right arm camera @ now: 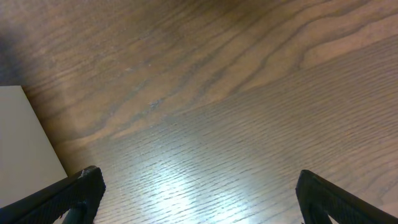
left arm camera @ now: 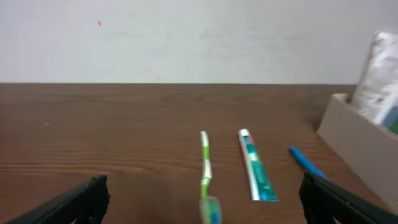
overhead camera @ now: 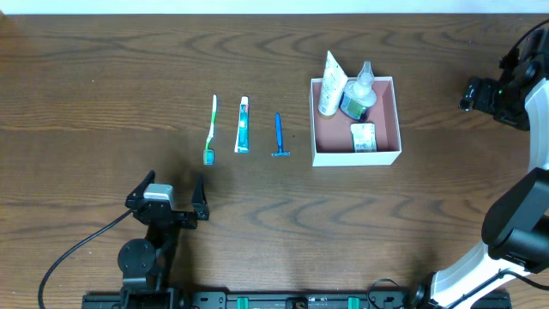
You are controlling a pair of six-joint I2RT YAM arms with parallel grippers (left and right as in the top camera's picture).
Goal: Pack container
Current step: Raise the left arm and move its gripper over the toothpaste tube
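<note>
Left gripper (overhead camera: 174, 190) spread wide short of toothbrush (overhead camera: 210, 129), right gripper (right arm camera: 199, 196) spread wide near container (overhead camera: 356, 158) outer wall

- The left arm (overhead camera: 144, 253) sits low at the near side, and the left gripper (overhead camera: 174, 187) points straight away from its base, jaws spread wide.
- The right arm (overhead camera: 519, 215) rises at the right (partly out of frame) and bends inward.
- The right gripper (overhead camera: 469, 94) points down at the table, jaws wide apart.
</note>
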